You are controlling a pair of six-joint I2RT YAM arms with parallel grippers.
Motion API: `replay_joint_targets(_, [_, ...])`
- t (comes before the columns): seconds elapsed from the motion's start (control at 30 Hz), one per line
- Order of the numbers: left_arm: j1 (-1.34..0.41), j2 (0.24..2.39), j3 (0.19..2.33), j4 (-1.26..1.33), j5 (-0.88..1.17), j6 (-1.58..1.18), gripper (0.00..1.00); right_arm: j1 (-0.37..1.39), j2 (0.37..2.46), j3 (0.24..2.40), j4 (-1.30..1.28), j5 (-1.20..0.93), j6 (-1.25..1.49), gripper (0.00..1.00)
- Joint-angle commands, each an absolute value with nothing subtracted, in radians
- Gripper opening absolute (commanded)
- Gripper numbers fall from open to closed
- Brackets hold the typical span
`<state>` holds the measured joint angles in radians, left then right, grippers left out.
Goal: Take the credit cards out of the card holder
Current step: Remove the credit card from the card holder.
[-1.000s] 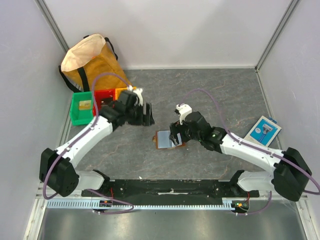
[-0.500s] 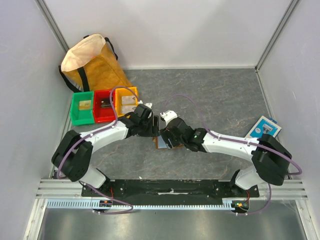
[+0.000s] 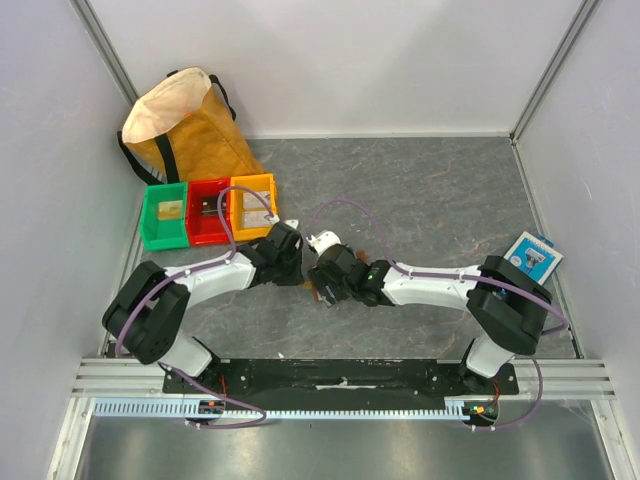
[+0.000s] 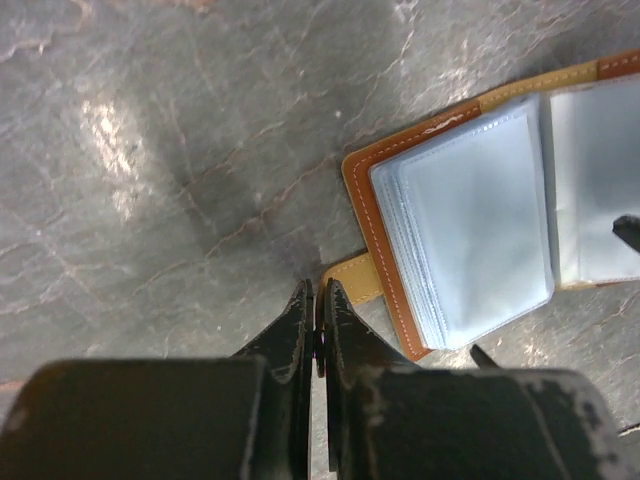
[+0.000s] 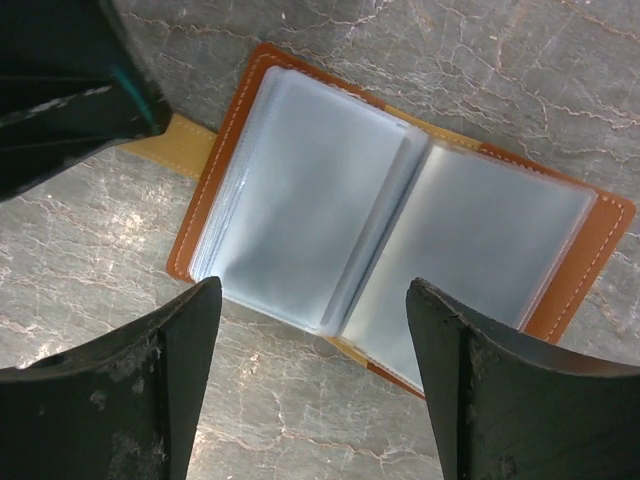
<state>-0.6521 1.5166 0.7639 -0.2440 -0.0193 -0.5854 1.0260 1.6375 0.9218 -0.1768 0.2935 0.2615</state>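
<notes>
The card holder lies open and flat on the grey table, brown leather rim around pale blue-grey sleeves. No separate credit cards show; the sleeves look cloudy. A tan strap tab sticks out from its left edge. My left gripper is shut, tips down at the end of that tab; the right fingertip covers the tab's corner, and nothing shows between the jaws. My right gripper hangs open just above the holder's near edge, its fingers astride the fold, nothing held. From above, both grippers meet over the holder.
Green, red and orange bins stand in a row at the back left, in front of a yellow-brown bag. A blue-and-white packet lies at the right.
Both arms have swung in to the card holder. The left gripper came from near the bins and went from open to shut at the tab. The right gripper shifted left over the holder.
</notes>
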Motion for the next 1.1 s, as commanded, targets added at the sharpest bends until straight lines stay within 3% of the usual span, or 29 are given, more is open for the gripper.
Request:
replay_joint_targets(0.0, [-0.658,1.436,0.703,-0.187,-0.005,-0.644,0.02,1.031,1.663,0.963,-0.12,0.313,0.273,0.82])
replay_joint_targets(0.6, [-0.657,1.394,0.604,-0.155,0.032,-0.684,0.02,1.04,1.689,0.963,-0.113,0.285,0.242,0.84])
replay_joint_targets(1.07, [-0.657,1.376,0.575,-0.169,0.046,-0.683,0.02,1.04,1.703,0.94,-0.132,0.359,0.206,0.69])
